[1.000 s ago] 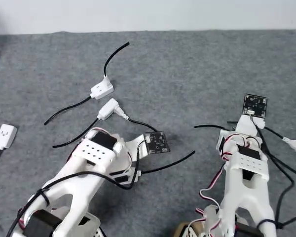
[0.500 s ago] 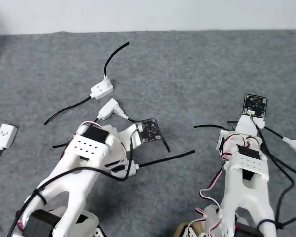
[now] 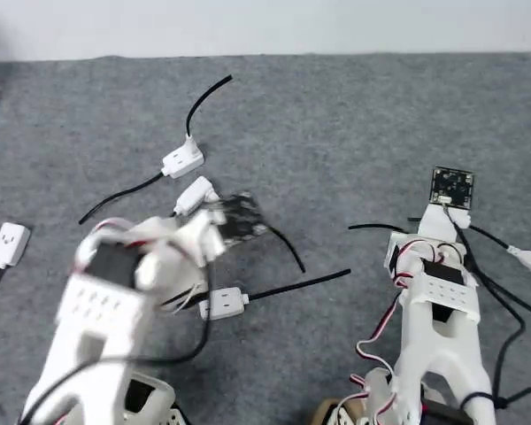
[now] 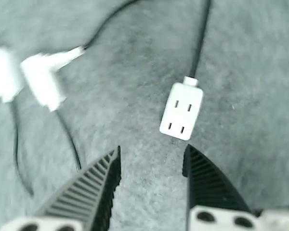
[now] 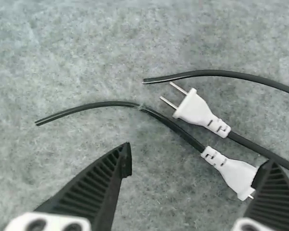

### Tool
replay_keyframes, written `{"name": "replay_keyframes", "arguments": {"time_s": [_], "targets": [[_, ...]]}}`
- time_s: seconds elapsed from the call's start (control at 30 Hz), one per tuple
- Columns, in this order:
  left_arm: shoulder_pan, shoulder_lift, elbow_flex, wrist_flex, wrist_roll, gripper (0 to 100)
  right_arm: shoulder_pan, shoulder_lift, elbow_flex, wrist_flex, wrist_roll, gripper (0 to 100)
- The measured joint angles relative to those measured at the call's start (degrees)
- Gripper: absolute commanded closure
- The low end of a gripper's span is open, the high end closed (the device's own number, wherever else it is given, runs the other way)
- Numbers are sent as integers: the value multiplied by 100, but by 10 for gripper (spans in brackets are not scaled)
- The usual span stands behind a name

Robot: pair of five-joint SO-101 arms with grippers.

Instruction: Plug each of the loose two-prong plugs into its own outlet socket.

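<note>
Where lying flat on surface (image 4: 260,57), noted outlet socket (image 4: 181,111) just ahead of left tool (image 4: 152,148), open and empty. Found plug (image 5: 195,109) ahead of right tool (image 5: 197,154), also open, 2nd plug (image 5: 231,172) just beside. Judged likely to skid or snag crossed cords (image 5: 173,122) if nudged off-centre.

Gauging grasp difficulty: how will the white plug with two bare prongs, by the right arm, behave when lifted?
The plug looks small and rigid, so probably light. Its black cord looks thin, so it will likely trail limply and tug slightly. Its flat body probably won't roll.
</note>
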State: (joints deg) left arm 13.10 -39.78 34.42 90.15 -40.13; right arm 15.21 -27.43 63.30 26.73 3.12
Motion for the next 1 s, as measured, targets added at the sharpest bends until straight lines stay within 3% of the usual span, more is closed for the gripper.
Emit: {"name": "replay_keyframes", "arguments": {"time_s": [0.17,0.23,0.4,0.57,0.8,1.0], "targets": [[-826,-1547,897,-158,1459,801,-18,0,0,0,0,612],[-1187,-1952,1477,-369,1626,801,0,0,0,167,114,612],[-1196,-2066,1952,-492,800,801,-202,0,0,615,457,612],[-747,-1688,2092,-527,668,801,-211,0,0,633,510,612],[352,-1090,2690,-1371,378,801,-220,0,70,484,571,612],[484,-325,2725,-1987,-132,801,-475,0,70,448,897,612]]}}
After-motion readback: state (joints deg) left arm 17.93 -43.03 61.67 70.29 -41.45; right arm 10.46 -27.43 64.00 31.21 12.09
